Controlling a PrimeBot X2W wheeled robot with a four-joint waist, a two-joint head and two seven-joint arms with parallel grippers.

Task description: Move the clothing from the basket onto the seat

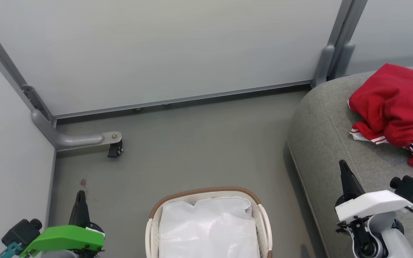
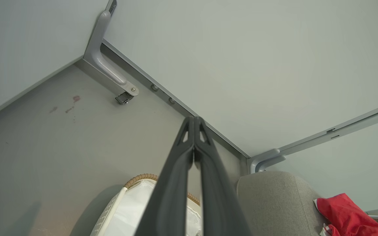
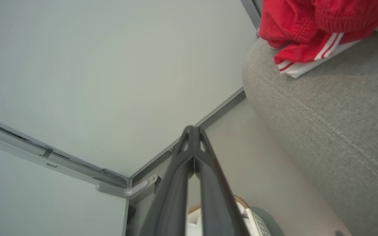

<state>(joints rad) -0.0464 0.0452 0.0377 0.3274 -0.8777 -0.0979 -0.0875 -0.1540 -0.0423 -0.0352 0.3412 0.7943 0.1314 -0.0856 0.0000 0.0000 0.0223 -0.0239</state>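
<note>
Lying on seat — clothing, basket nearby, left gripper closed, right gripper closed

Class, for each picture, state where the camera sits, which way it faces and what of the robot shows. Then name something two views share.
Head view: on the head, facing forward and down at the basket, cushion and jersey; left tool and right tool show at the bottom.
Left wrist view: on the left wrist, facing along its shut fingers toward a wall corner.
Right wrist view: on the right wrist, facing along its shut fingers toward the wall.
Shared: all three show the jersey on the cushion.
</note>
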